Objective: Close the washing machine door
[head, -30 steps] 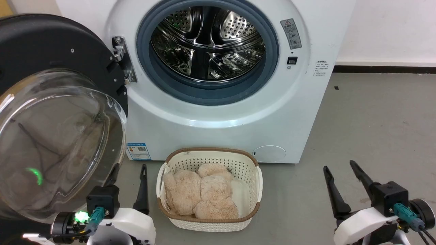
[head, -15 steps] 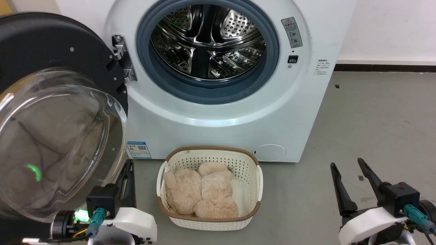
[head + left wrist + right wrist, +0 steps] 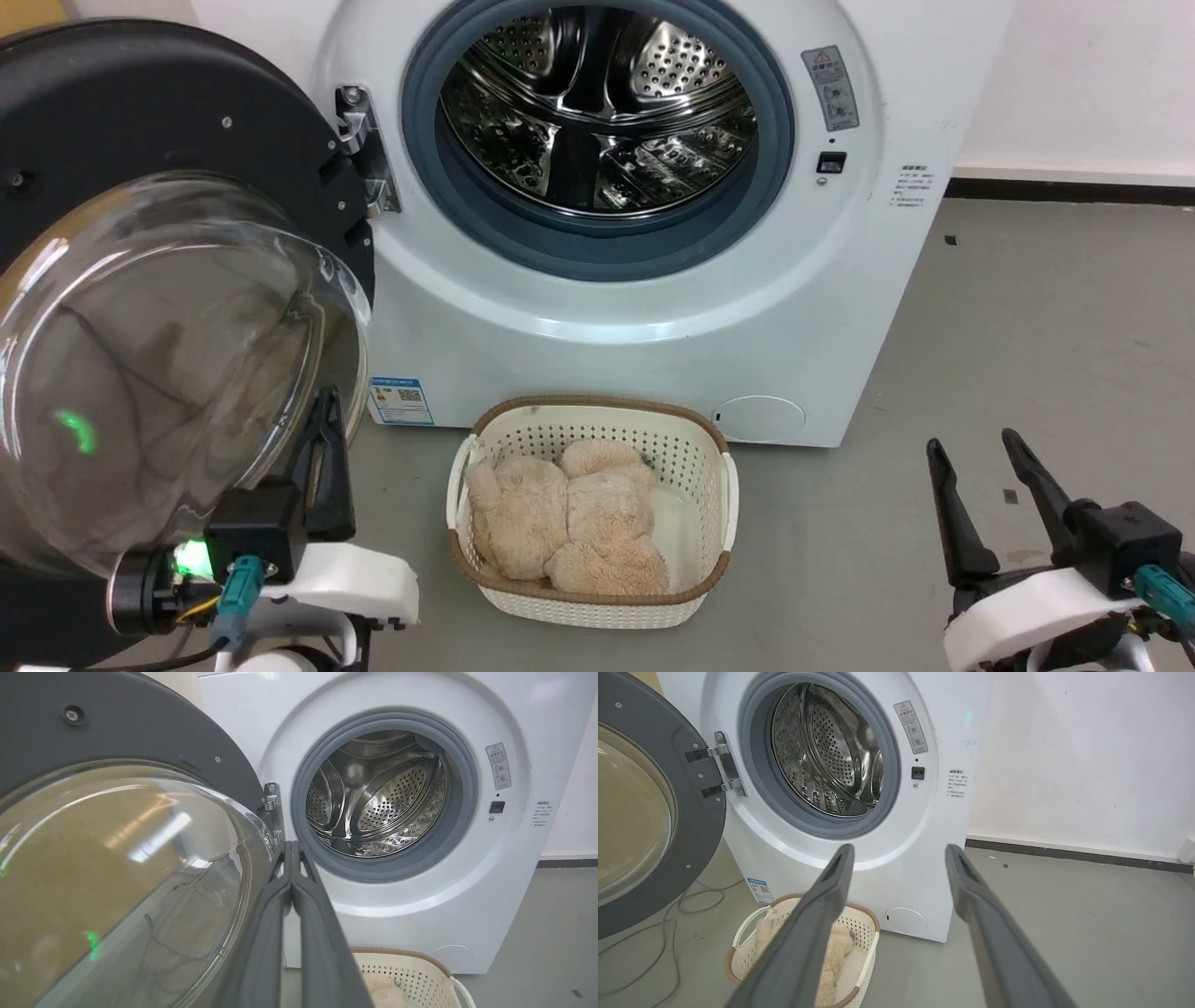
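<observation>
The washing machine door (image 3: 140, 140) stands swung wide open, to the left of the left claw (image 3: 327, 403) and rising above it. Its glossy black rim faces the room and its clear glass bowl (image 3: 168, 373) bulges toward the camera. The left claw is closed on nothing, its two dark fingers (image 3: 275, 914) pressed together. They run along the lower right edge of the glass bowl, just beside it; whether they touch the glass cannot be told. Straight beyond the tips of that claw a metal hinge (image 3: 364, 149) ties the door to the white washing machine (image 3: 653, 317). To the right of the hinge, the perforated steel drum (image 3: 597, 103) lies exposed inside its grey rubber gasket (image 3: 597, 252). A blue sticker (image 3: 401, 399) sits low on the machine's front, just right of the left claw's tips.

Between the two claws a cream perforated laundry basket (image 3: 597, 415) rests on the grey floor (image 3: 1027, 327), holding a beige plush toy (image 3: 560, 523). The right claw (image 3: 972, 442) is open with nothing between its fingers, well apart from the door and pointing toward the machine's right side.
</observation>
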